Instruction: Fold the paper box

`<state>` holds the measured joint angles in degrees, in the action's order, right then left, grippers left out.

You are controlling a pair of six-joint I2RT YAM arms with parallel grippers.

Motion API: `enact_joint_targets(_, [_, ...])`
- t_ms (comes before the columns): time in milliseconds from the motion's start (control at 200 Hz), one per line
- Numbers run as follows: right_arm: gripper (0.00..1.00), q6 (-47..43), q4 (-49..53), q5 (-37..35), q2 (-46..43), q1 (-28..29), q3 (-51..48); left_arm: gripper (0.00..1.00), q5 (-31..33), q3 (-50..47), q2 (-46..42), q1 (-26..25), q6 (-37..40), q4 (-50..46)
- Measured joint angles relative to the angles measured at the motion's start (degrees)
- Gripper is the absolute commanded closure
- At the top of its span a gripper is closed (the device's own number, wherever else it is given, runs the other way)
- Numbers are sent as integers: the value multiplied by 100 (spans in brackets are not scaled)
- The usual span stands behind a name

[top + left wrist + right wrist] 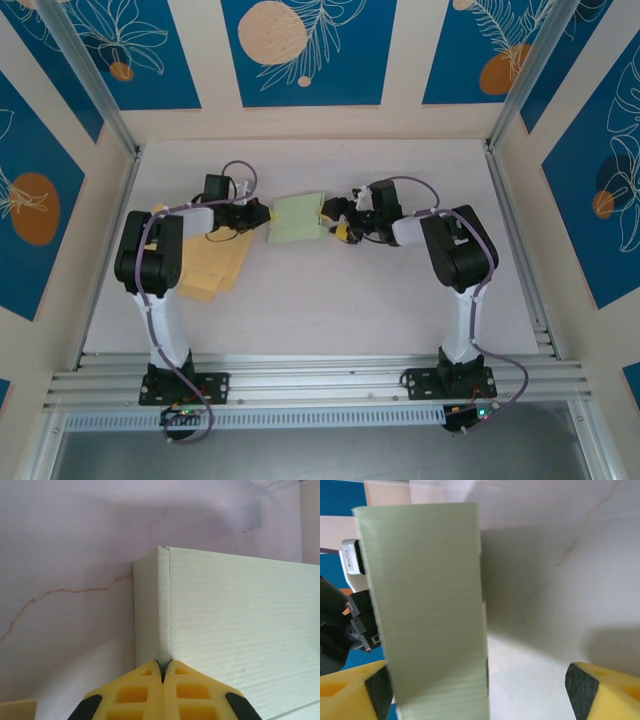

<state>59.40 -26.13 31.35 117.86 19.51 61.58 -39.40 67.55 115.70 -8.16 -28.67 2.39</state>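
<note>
Green box (240, 630), left jaws pinching corner.

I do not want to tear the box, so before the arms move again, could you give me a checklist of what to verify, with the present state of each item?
1. Left hand is shut on the paper box at its corner crease: ok.
2. Right hand is open, with a box wall standing between its fingers: ok.
3. Right hand's fingers touch that wall: cannot tell; the wall stands close to one finger.
4. Box rests on the table, between the two hands: ok.
5. Yellow sheets lie apart from the box: ok.
6. Box is fully folded: cannot tell.
</note>
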Motion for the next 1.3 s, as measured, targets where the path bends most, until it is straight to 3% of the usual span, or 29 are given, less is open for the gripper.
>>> enact_joint_targets(105, [14,20,-142,63,173,68,177,99,-188,0,57,52,-39,76])
enact_joint_targets(225, [26,-22,-94,66,378,162,446,90,-221,0,63,57,-33,85])
enact_joint_targets(360, [44,20,-44,74,551,258,603,66,-240,-35,59,55,-15,107])
enact_joint_targets(550, [50,243,22,105,444,269,417,26,-118,-433,-308,55,-50,-28])
enact_joint_targets(660, [52,391,407,116,7,216,179,7,-7,-754,-1032,44,245,-2])
enact_joint_targets(825, [54,597,1272,236,-955,57,-181,0,472,-1515,-2673,-341,1462,743])
enact_joint_targets(960, [54,662,2120,492,-1617,-66,-330,0,1067,-2538,-3768,-1751,3611,1609])
enact_joint_targets(1075, [53,704,2782,737,-2079,-166,-544,0,1574,-3287,-3969,-2824,5086,2063])
enact_joint_targets(1300, [54,702,4048,1196,-2824,-291,-892,0,2957,-3718,-3978,-3447,6771,2234])
